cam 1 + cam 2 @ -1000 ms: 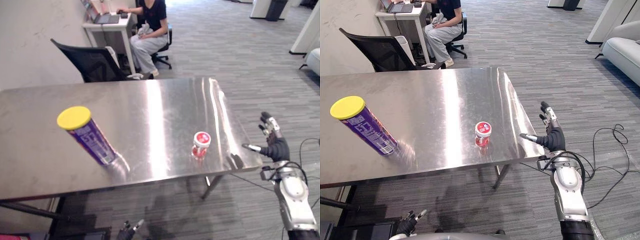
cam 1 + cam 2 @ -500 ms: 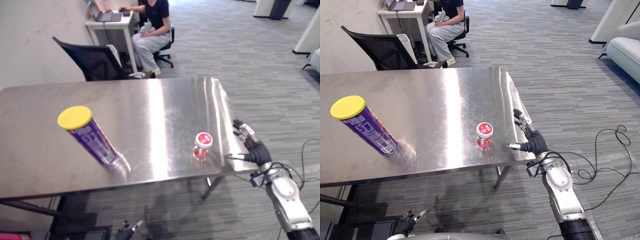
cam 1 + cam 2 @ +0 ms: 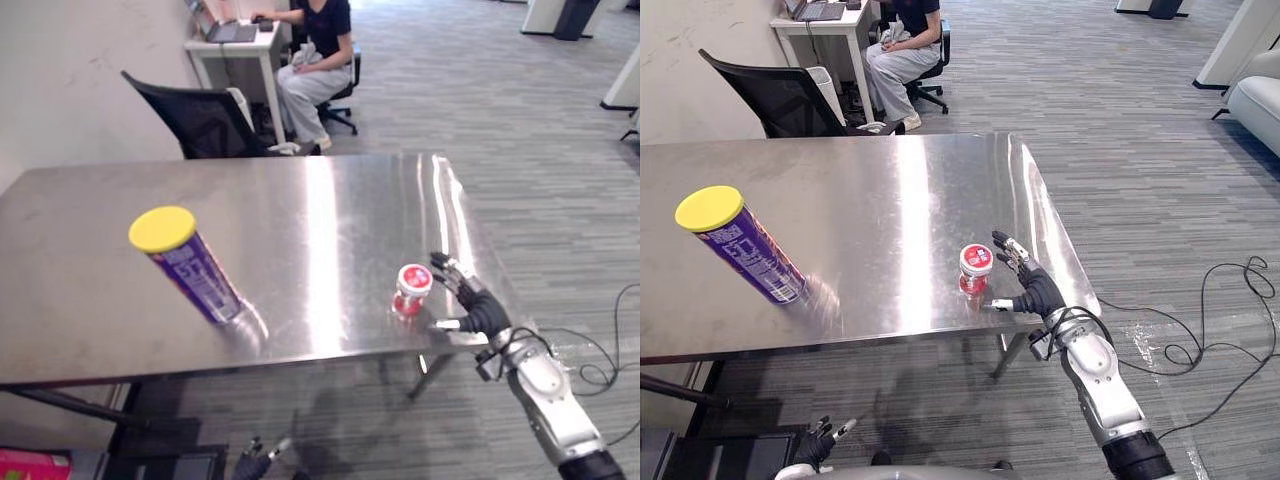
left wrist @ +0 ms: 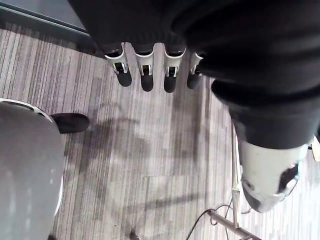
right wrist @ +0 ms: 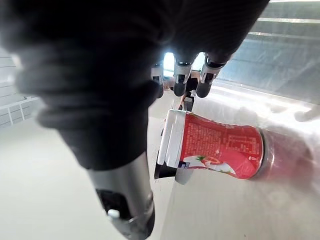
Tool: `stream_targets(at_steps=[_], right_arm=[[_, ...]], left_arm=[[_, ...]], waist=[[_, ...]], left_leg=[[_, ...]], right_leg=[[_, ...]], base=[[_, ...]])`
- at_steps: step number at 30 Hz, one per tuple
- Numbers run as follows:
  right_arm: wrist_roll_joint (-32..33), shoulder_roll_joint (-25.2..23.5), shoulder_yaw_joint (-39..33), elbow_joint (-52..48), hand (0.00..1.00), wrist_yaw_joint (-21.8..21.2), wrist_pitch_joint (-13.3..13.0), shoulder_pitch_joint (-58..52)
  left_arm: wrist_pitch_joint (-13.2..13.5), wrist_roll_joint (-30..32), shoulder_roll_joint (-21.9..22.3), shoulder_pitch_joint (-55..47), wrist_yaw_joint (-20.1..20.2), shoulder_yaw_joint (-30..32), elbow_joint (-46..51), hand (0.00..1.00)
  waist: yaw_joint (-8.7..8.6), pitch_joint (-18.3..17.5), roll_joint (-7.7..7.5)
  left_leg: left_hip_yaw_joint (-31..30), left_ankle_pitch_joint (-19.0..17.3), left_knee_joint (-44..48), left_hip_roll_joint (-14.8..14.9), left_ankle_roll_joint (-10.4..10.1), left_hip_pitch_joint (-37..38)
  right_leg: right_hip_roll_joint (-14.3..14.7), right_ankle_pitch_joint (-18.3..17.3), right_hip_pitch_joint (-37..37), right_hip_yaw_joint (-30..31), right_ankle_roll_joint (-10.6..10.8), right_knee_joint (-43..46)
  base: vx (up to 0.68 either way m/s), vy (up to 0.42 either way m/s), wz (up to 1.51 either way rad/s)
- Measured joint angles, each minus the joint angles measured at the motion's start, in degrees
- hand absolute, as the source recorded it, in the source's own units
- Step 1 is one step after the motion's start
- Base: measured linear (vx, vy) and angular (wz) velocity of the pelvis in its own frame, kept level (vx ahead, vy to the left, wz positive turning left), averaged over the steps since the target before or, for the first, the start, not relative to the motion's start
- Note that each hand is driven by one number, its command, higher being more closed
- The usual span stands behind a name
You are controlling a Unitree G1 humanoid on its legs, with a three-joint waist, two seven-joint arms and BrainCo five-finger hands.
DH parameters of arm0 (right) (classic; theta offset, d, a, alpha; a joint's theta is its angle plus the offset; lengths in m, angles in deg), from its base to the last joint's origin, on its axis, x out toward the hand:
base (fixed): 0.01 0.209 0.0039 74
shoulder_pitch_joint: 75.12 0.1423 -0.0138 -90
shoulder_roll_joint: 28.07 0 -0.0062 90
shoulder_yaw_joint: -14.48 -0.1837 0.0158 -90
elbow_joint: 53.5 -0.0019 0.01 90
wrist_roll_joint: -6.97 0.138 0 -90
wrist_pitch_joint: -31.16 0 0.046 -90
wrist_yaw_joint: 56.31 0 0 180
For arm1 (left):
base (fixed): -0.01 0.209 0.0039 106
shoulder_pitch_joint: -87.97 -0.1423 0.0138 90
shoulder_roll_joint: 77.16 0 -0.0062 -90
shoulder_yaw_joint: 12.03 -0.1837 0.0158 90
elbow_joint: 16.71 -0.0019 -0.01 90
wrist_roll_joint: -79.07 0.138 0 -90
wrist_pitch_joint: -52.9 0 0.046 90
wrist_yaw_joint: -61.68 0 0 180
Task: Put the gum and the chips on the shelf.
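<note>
Right wrist view: gum (image 5: pixel 220 147) between the open right robot hand's (image 5: pixel 100 75) fingers (image 5: pixel 180 89) and thumb.

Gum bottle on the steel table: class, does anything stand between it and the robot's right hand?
Nothing visible does. The right hand is open close beside the gum bottle, on its right, and what shows between them is bare steel table. The chips can stands well away, toward the robot's left.

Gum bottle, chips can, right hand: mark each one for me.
gum bottle (image 3: pixel 975 270), right eye view, where the white lid meets the red body.
chips can (image 3: pixel 745 250), right eye view, purple side wall.
right hand (image 3: pixel 1039 294), right eye view, dark cover on its back.
</note>
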Motion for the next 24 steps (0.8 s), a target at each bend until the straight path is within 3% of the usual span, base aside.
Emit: stream_targets(at_steps=[24], right_arm=[[0.01, -2.31, 1.20, 13.58, 0.00, 3.08, -0.12, 9.16]], left_arm=[[-0.67, 0.00, -0.01, 1.24, -0.07, -0.08, 0.04, 0.00]], waist=[[0.20, 2.54, 0.54]], left_leg=[[-1.58, 0.34, -0.01, -0.15, 0.08, -0.42]], right_leg=[[-0.02, -0.05, 0.70, -1.54, -0.09, -0.33]], base=[[0.00, -0.003, 0.03]])
